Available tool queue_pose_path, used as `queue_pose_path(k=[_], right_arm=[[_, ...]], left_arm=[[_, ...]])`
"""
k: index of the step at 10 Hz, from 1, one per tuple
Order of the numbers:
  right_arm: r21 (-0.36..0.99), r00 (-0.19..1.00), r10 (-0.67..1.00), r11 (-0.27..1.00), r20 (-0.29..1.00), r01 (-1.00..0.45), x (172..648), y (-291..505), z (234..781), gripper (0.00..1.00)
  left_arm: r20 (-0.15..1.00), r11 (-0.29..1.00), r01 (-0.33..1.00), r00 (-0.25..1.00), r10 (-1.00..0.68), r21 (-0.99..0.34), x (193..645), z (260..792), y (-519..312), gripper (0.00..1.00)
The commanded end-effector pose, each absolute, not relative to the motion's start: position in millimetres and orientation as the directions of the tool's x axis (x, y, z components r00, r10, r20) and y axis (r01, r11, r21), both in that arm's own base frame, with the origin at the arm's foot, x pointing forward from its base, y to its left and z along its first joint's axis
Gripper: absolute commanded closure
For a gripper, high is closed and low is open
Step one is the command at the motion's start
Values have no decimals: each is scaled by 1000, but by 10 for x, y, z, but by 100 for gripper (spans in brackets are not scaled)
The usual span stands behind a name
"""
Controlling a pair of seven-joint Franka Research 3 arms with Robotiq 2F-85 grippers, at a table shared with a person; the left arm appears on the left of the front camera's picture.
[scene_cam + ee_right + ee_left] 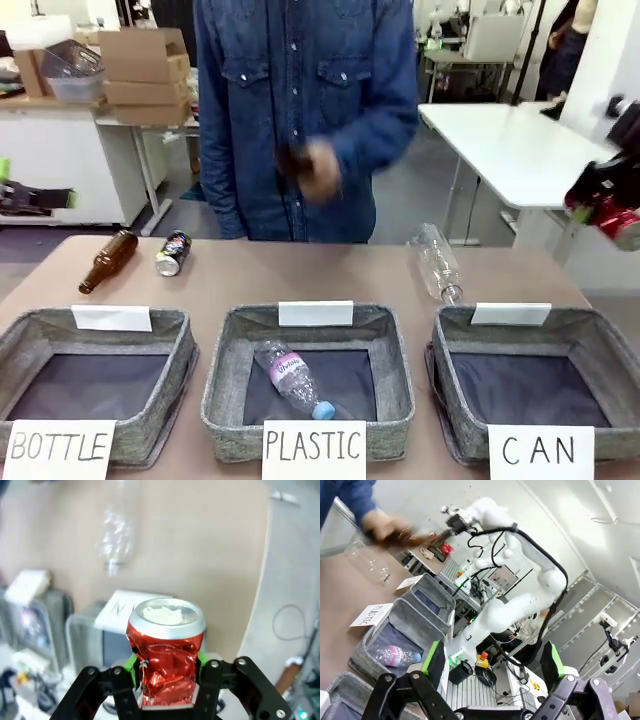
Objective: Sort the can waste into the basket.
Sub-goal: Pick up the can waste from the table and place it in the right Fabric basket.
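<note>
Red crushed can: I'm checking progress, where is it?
The red can sits in the right pincer, aloft at the front view's right edge, higher than the CAN basket.

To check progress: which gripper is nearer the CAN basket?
Right. The right gripper, shut on the red can, hangs raised by the CAN basket; the left gripper is at the other end, past the BOTTLE basket.
</note>
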State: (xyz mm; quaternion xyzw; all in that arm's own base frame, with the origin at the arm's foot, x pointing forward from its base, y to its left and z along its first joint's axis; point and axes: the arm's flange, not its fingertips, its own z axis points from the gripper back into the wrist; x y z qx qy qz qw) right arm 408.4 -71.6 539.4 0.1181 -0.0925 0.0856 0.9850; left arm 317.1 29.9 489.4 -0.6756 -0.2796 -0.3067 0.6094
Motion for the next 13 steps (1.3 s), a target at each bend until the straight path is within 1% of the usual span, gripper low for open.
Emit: queue_pose_path(k=[1, 2, 3, 5, 6, 7, 8, 9, 10, 11, 12, 13], right_arm=[[258, 901, 314, 883, 299, -393, 3317, -688, 5274, 100], [249, 836, 418, 819, 356, -516, 3114, -570, 5185, 100], [229, 941, 234, 929, 245, -291, 3626, -711, 5433, 100], [229, 941, 234, 929, 245, -291, 3626, -711, 5433, 100], [230, 907, 306, 898, 288, -376, 3272, -655, 5350, 65], [107, 747, 591, 758, 302, -643, 3192, -335, 5229, 65], [59, 573, 767, 584, 288, -810, 3048, -183, 5043, 65], [78, 352, 894, 344, 276, -936, 2874, -166, 4890, 65], [100, 115, 931, 86, 347, -991, 2727, -181, 4782, 65], [97, 9, 919, -31, 394, -995, 2638, -163, 4723, 65], [36, -41, 928, -59, 371, -998, 2601, -159, 4702, 65], [20, -49, 931, -60, 362, -998, 2611, -142, 4721, 65]], left_arm=[[769, -115, 765, 639, 9, -634, 3159, 4902, 292, 0], [769, -115, 765, 639, 9, -634, 3159, 4902, 292, 0], [769, -115, 765, 639, 9, -634, 3159, 4902, 292, 0], [769, -115, 765, 639, 9, -634, 3159, 4902, 292, 0], [769, -115, 765, 639, 9, -634, 3159, 4902, 292, 0], [769, -115, 765, 639, 9, -634, 3159, 4902, 292, 0], [769, -115, 765, 639, 9, -634, 3159, 4902, 292, 0], [769, -115, 765, 639, 9, -634, 3159, 4902, 292, 0], [769, -115, 765, 639, 9, -634, 3159, 4902, 292, 0], [769, -115, 765, 639, 9, -634, 3159, 4902, 292, 0], [769, -115, 765, 639, 9, -634, 3159, 4902, 292, 0], [769, -115, 765, 639, 9, -634, 3159, 4902, 292, 0]])
